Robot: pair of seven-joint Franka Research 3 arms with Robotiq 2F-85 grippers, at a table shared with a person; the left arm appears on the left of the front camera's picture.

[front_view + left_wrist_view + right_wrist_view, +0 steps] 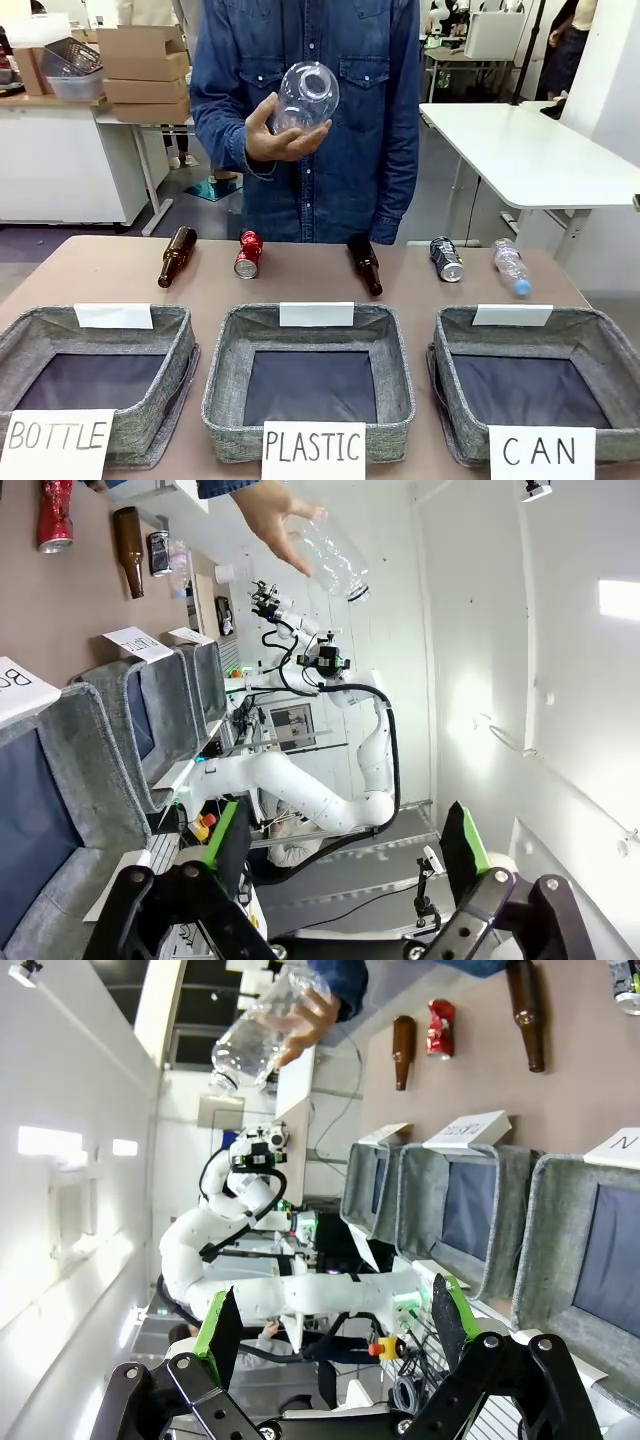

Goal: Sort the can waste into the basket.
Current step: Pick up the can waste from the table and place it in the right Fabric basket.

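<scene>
Progress: nothing sorted yet, as far as the views show. The CAN basket (600,335), near right on the table (100,275), shows only its dark lining. The PLASTIC basket (225,350) in the near middle and the BOTTLE basket (30,330) at near left look just as bare inside.

Both cans lie on their sides in the far row. The red can (248,254), pinched at the middle, is left of centre, well apart from its basket. The dark can (447,259) is right of centre, just beyond the far rim of the CAN basket. Judgement: the whole task remains, two picks and two drops, with the dark can the shorter carry.

Grippers: the left gripper (343,840) has its jaws spread wide with nothing between them. The right gripper (333,1320) is the same, wide and empty. Both are off the table.

The person's hand (275,135) is raised above the far edge, fingers curled around a clear plastic bottle (304,97), its mouth towards the camera.

Count:
- cans: two (red, dark)
- brown glass bottles: two, the left brown bottle (177,256) beside the red can and the middle brown bottle (365,265)
- clear plastic bottles: two, one in the hand and the table plastic bottle (511,266) at far right
- baskets: three, each with a handwritten sign and a handwritten white tag
</scene>
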